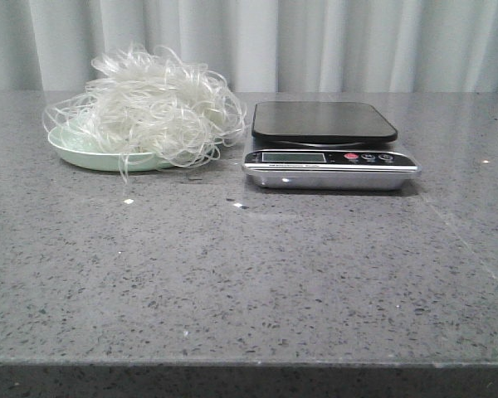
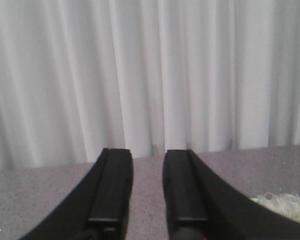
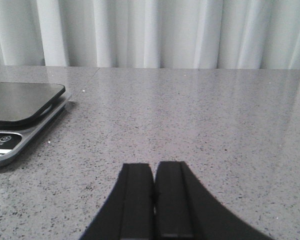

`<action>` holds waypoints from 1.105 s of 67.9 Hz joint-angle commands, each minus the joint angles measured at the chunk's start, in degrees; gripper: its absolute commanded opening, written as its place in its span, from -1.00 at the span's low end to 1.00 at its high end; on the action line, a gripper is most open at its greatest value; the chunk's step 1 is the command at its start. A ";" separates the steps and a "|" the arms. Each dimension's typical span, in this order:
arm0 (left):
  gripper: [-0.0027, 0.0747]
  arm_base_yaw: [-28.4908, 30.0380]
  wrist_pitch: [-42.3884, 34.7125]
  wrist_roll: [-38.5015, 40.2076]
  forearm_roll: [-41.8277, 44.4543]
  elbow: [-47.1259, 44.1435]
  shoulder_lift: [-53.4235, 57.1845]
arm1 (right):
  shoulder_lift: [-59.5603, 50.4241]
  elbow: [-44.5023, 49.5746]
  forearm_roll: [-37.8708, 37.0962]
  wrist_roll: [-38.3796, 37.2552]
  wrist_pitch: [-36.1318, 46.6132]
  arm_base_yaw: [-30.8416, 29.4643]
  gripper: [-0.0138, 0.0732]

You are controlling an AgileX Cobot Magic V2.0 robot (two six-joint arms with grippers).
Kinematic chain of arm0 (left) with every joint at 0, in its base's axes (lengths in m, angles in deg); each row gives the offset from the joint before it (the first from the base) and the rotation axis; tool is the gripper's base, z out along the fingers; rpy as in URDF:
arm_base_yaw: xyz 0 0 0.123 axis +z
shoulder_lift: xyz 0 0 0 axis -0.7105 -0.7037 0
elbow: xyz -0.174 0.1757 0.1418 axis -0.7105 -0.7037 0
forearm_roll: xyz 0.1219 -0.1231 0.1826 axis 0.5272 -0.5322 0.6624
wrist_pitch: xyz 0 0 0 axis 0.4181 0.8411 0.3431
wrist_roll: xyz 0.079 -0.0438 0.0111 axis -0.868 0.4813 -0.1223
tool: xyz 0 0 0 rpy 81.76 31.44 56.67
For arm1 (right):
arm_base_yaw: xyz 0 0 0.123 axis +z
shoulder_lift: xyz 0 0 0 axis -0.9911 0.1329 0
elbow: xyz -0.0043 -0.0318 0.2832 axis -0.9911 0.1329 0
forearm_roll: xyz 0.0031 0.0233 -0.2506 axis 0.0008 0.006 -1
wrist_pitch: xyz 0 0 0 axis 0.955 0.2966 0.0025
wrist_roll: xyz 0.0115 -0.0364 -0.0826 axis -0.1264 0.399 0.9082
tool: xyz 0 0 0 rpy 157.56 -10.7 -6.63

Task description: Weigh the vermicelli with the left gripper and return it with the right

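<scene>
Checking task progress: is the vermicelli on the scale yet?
No. In the front view the vermicelli sits piled on the green plate, and the scale beside it has a bare platform.

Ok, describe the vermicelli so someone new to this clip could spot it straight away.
Start at the grey speckled stone table and find the silver kitchen scale with a black platform near its back edge. Just left of it sits a pale green round plate. Heaped on it is the vermicelli, a fluffy tangle of translucent whitish strands, the only loose, stringy thing there.
</scene>
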 commanded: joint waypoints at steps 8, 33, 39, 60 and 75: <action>0.41 0.20 -2.16 0.51 -2.69 5.34 -12.80 | -0.95 -0.42 -0.63 0.08 3.96 -0.19 -0.34; 0.41 -7.54 3.61 -24.40 -24.97 12.48 -32.15 | -0.95 -0.42 -0.63 0.08 3.96 -0.19 -0.34; 0.41 -9.67 6.14 -31.23 -27.92 14.72 -37.09 | -0.95 -0.42 -0.63 0.08 3.96 -0.19 -0.34; 0.41 -12.67 7.28 -45.76 -33.00 19.90 -49.77 | -0.95 -0.42 -0.63 0.08 3.96 -0.19 -0.34; 0.40 -12.67 5.24 -49.51 -37.91 21.85 -56.30 | -0.95 -0.42 -0.63 0.08 3.96 -0.19 -0.34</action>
